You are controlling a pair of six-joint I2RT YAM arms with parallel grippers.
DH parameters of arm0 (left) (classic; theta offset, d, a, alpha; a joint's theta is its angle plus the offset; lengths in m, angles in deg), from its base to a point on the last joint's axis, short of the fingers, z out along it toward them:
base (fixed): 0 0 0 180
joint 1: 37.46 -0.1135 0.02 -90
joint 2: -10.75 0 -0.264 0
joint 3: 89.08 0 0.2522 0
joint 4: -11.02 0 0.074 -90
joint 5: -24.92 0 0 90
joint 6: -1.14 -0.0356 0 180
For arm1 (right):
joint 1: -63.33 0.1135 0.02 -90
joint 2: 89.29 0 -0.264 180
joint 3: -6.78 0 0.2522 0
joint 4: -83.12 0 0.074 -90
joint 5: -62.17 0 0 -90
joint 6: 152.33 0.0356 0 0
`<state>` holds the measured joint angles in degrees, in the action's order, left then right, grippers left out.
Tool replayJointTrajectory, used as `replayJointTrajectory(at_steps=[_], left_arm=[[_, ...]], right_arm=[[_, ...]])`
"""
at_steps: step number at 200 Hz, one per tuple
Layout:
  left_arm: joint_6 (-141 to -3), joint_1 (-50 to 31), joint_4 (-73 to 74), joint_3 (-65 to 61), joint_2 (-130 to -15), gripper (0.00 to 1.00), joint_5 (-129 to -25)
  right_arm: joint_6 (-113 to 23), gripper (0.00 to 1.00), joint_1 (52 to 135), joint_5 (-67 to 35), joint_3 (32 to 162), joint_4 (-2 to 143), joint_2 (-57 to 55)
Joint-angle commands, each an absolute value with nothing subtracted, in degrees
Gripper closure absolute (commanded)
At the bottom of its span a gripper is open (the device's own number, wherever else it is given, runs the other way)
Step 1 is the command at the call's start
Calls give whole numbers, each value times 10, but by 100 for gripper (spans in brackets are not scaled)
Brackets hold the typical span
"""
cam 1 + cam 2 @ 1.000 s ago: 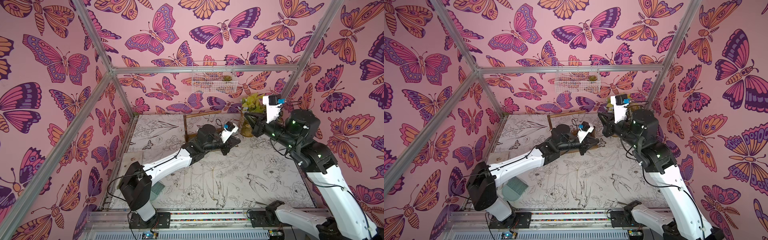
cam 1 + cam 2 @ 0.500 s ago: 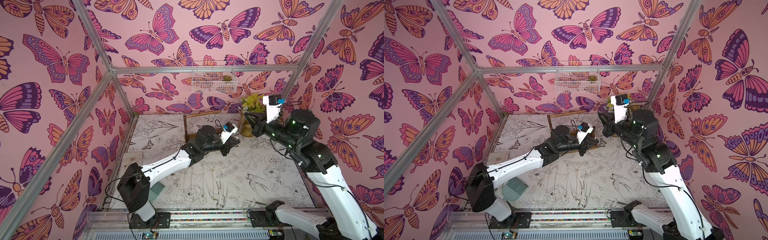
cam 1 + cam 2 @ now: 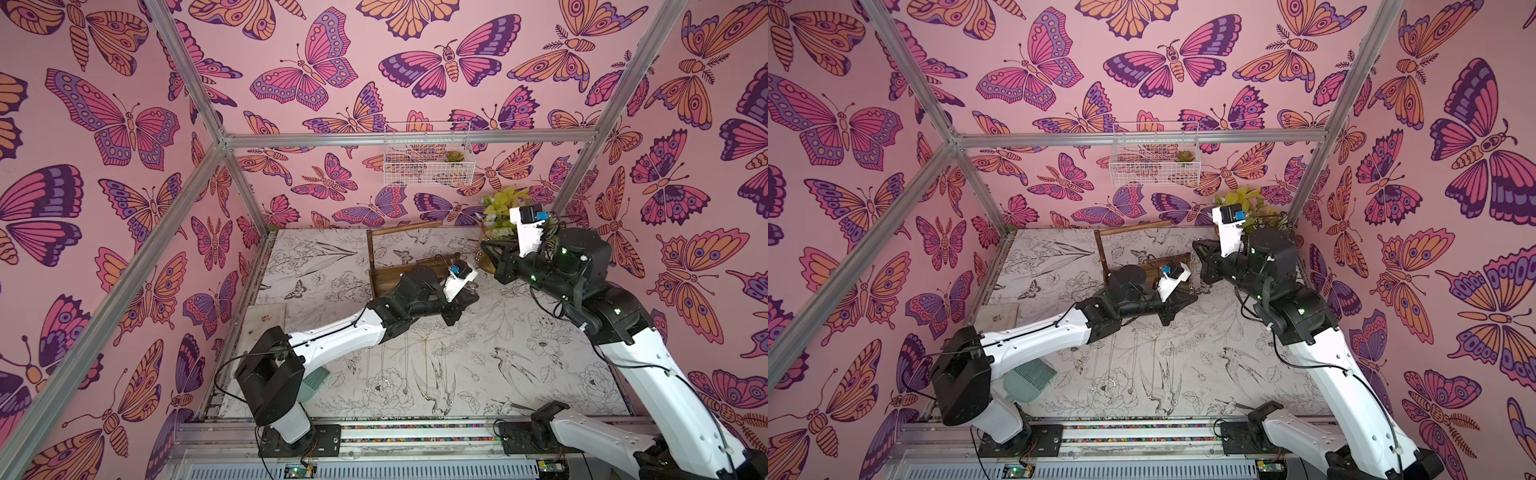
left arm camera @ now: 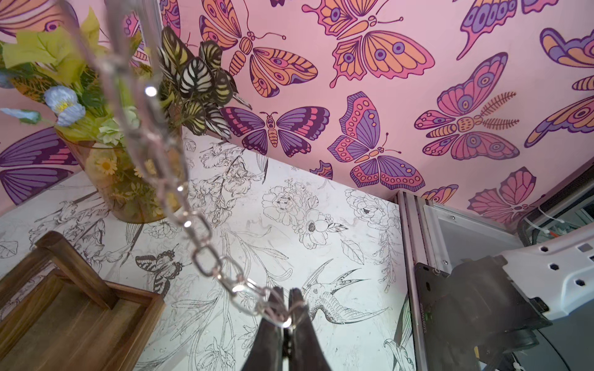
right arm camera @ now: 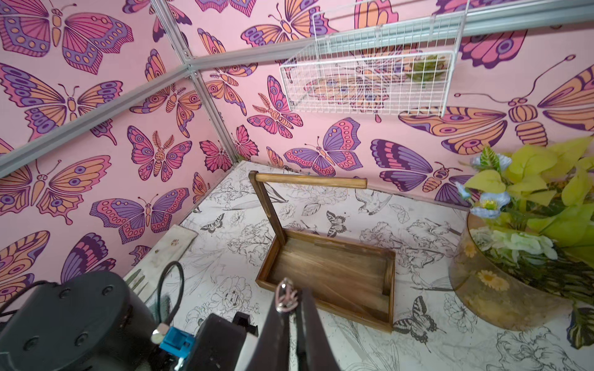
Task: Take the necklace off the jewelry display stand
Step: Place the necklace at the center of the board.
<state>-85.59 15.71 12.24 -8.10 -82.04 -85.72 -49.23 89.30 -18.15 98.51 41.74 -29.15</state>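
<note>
- Necklace: silver chain of large oval links. It is strung through the air between both hands, just off one end of the stand. As far as the wrist views show, it touches no part of the stand.
- Jewelry display stand: dark brown wood, with a rectangular tray base and a tall rear crossbar. The crossbar is bare and the tray empty. It stands on the white surface, which is printed with black line-drawn flowers.
- Left hand: clenched on the chain's end link, low beside the stand's corner.
- Right hand: clenched on a single silver link, above and in front of the stand's tray.
- Amber glass vase of artificial flowers: just beside the stand, near the chain's span.
- Risk, slip: each pinch holds one smooth link at the fingertips. A tug from either arm could pull a link free and drop the chain.
- Risk, strain: arms drawing apart would tighten the span and stress a link.
- Risk, snag: slack chain swinging back could catch the stand's post or the vase's leaves.
</note>
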Motion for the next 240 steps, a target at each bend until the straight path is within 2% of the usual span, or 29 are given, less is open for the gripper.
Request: replayJointTrajectory(at_steps=[1,161,240], left_arm=[[-845,171,125,-102,-805,100,-835],[-756,301,137,-247,-780,100,-681],[-710,355,137,-278,-807,100,-631]], right_arm=[[-481,100,896,-186,971,432,-307],[-416,100,896,-182,753,464,-363],[-395,100,896,-167,659,492,-369]])
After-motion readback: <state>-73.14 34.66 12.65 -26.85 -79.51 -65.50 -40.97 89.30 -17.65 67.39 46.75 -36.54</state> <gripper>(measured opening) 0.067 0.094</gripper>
